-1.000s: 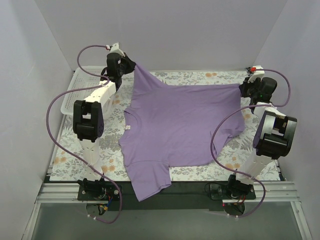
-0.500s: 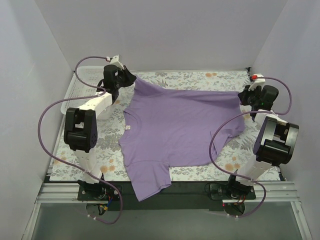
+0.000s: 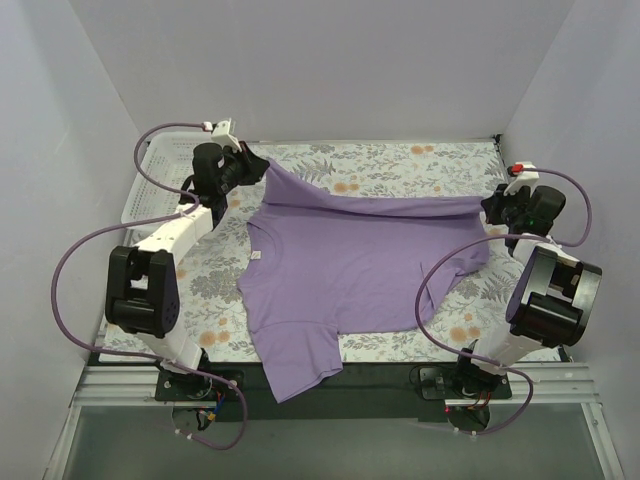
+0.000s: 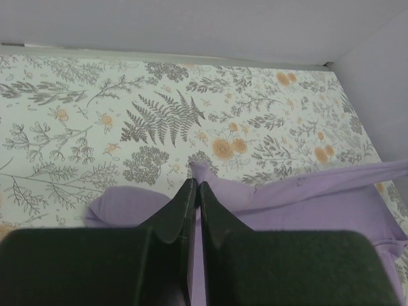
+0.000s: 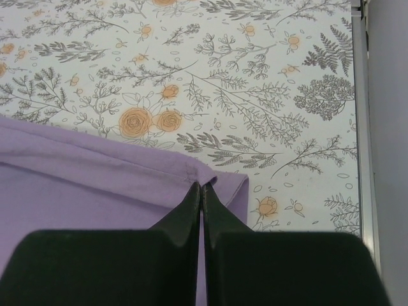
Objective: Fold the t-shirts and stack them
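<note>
A purple t-shirt [image 3: 350, 265] lies spread on the floral table cover, one sleeve hanging over the near edge. My left gripper [image 3: 256, 166] is shut on its far left corner and holds it raised; the pinched cloth shows in the left wrist view [image 4: 197, 173]. My right gripper [image 3: 492, 204] is shut on the far right corner, and in the right wrist view [image 5: 201, 186] the hem [image 5: 127, 162] folds under at the pinch. The far edge of the shirt is stretched between the two grippers and doubled toward the near side.
A white slatted basket [image 3: 150, 180] stands at the far left, behind the left arm. The floral table cover [image 3: 400, 160] is bare beyond the shirt. White walls close in the back and both sides. Cables loop beside both arms.
Both grippers have moved toward the near side with the shirt's far edge. The strip of bare cover behind the shirt has widened.
</note>
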`<state>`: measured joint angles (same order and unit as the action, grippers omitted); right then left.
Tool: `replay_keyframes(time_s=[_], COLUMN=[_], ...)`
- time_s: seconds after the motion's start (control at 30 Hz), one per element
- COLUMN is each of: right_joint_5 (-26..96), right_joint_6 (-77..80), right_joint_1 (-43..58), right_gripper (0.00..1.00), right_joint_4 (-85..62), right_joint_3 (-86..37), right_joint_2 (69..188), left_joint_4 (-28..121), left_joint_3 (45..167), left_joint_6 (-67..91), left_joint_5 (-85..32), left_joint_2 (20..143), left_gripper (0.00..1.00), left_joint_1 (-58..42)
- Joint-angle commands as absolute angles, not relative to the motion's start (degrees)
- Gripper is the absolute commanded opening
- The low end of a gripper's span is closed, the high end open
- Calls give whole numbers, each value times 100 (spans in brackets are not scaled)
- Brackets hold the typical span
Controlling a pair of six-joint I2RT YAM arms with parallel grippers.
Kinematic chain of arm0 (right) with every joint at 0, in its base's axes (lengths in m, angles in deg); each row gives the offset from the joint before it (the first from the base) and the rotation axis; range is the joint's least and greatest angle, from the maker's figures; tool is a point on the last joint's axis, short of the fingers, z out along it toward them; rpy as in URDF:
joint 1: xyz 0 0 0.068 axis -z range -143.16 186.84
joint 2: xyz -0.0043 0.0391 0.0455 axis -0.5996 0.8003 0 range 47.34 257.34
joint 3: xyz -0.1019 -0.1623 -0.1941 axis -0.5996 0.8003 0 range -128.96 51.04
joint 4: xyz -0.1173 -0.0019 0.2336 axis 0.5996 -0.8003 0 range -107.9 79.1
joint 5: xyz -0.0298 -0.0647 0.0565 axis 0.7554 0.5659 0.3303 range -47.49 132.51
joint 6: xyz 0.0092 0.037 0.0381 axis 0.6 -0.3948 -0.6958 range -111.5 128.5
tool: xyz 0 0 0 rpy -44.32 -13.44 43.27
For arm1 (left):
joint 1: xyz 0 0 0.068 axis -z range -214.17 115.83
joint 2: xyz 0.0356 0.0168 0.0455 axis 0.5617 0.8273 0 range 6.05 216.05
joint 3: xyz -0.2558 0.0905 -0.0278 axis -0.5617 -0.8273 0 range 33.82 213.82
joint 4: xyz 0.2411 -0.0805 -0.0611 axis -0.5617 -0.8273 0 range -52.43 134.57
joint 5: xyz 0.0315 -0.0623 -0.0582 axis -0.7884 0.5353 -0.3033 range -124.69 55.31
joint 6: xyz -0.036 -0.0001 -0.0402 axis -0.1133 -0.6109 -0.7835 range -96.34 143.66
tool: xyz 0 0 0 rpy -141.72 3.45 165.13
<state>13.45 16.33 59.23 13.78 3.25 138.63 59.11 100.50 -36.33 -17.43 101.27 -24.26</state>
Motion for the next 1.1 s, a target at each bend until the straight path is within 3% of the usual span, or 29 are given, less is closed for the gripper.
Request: replay_keyframes(time_s=[0.0, 0.47, 0.87, 1.07], right_joint_5=[1227, 1280, 1228, 1131], right_joint_6=[1632, 1658, 1737, 1957], right_joint_1=[5960, 6013, 6074, 6328], right_gripper=[1, 1, 1, 15], right_joint_4=[1652, 1643, 1634, 1617], right_joint_3=[455, 455, 595, 903], right_joint_2=[13594, 13883, 13866, 13638], left_joint_4=[5916, 5731, 5529, 5415], left_joint_3=[9808, 8718, 8331, 8086], left_joint_6=[-3514, -3637, -3716, -3716], left_joint_5=[-1571, -1193, -929, -903], left_joint_2=[9658, 8463, 8445, 8243], left_gripper=[0, 0, 0, 0], left_joint_1=[-2451, -2451, -2451, -2451])
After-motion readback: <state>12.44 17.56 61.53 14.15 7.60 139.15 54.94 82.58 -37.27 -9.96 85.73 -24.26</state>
